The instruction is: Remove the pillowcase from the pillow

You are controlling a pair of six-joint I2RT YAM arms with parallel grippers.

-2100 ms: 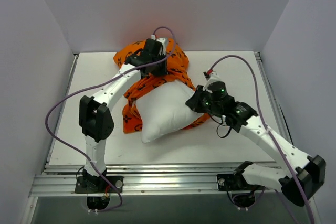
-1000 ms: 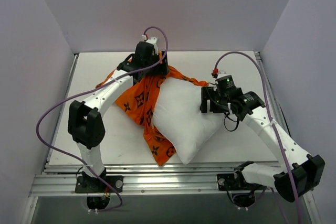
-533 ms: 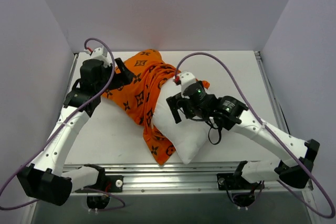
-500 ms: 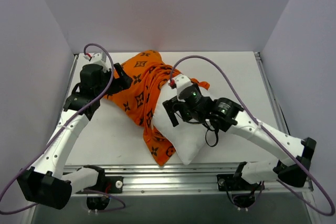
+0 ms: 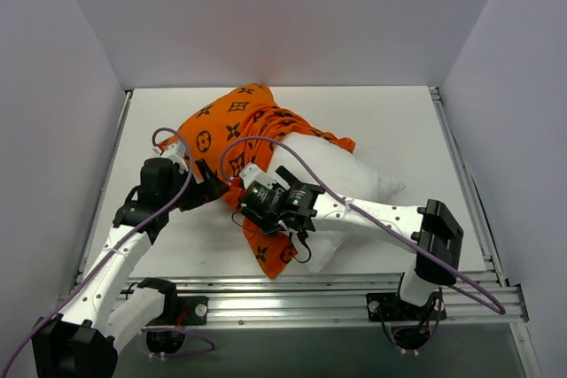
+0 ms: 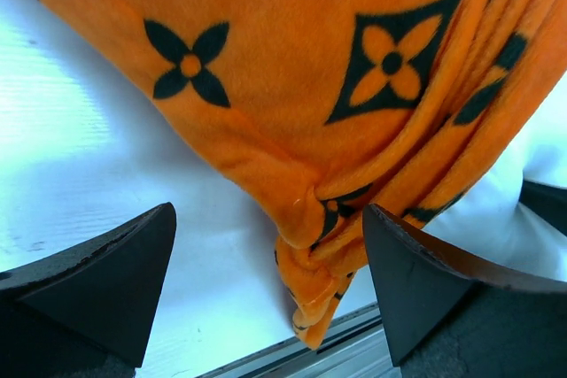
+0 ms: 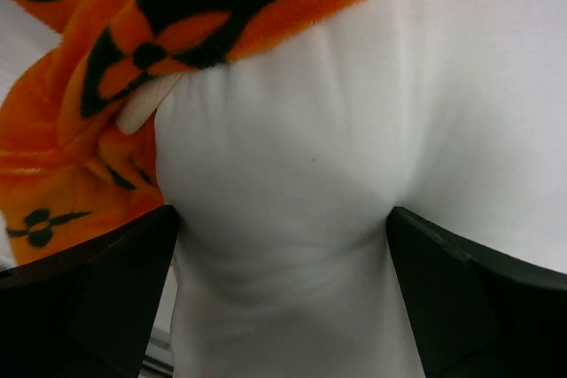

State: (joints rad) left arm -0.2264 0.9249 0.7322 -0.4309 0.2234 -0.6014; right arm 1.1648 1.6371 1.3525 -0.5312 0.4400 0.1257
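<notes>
The orange pillowcase (image 5: 221, 126) with black motifs lies bunched at the back left, and a strip of it (image 5: 275, 250) runs under the white pillow (image 5: 350, 174) toward the front. My left gripper (image 5: 217, 190) is open at the cloth's near-left edge. In the left wrist view the pillowcase (image 6: 292, 68) hangs above the gripper (image 6: 268, 219), with a twisted fold (image 6: 319, 254) between the wide-set fingers and untouched. My right gripper (image 5: 257, 210) is open too; the pillow (image 7: 292, 157) bulges between its fingers (image 7: 97, 289), and the pillowcase (image 7: 133, 59) lies at the upper left.
White walls close in the table (image 5: 177, 245) at the left, back and right. An aluminium rail (image 5: 283, 294) runs along the near edge by the arm bases. The right arm (image 5: 381, 214) lies across the pillow's near side, with purple cables looped over it.
Both grippers have come toward the near edge. The left one dropped from the back left to the cloth's near-left edge. The right one swung left across the pillow to its near-left corner.
</notes>
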